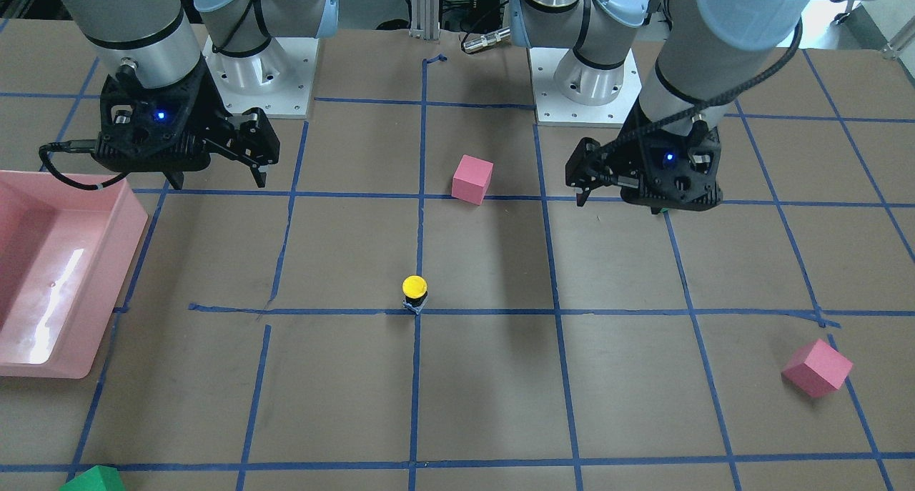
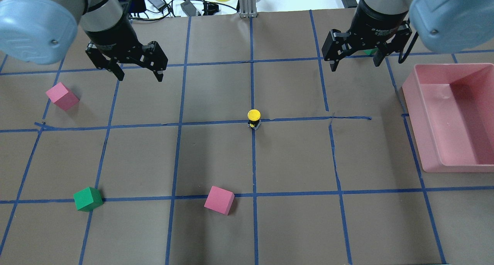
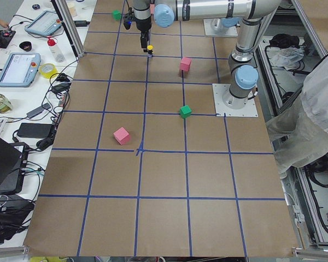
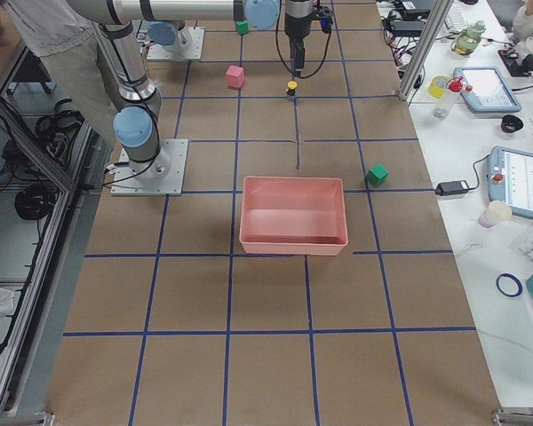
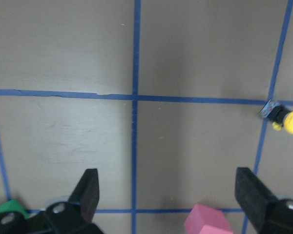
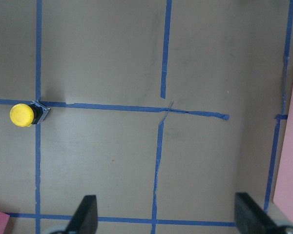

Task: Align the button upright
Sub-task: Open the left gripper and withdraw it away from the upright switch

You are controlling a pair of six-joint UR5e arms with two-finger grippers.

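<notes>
The button (image 2: 254, 117) has a round yellow cap on a black-and-silver base. It stands cap-up on a blue tape crossing at the table's middle (image 1: 414, 291). My left gripper (image 2: 139, 76) hovers open and empty above the table, up-left of the button in the overhead view. Its wrist view has the button (image 5: 285, 118) at the right edge. My right gripper (image 2: 354, 64) hovers open and empty, up-right of the button. Its wrist view has the button (image 6: 27, 114) at the left. Neither gripper touches the button.
A pink bin (image 2: 417, 118) sits at the right edge of the overhead view. Two pink cubes (image 2: 61, 96) (image 2: 219, 200) and a green cube (image 2: 88, 198) lie on the taped brown table. Another green cube (image 2: 371, 51) peeks out behind my right gripper.
</notes>
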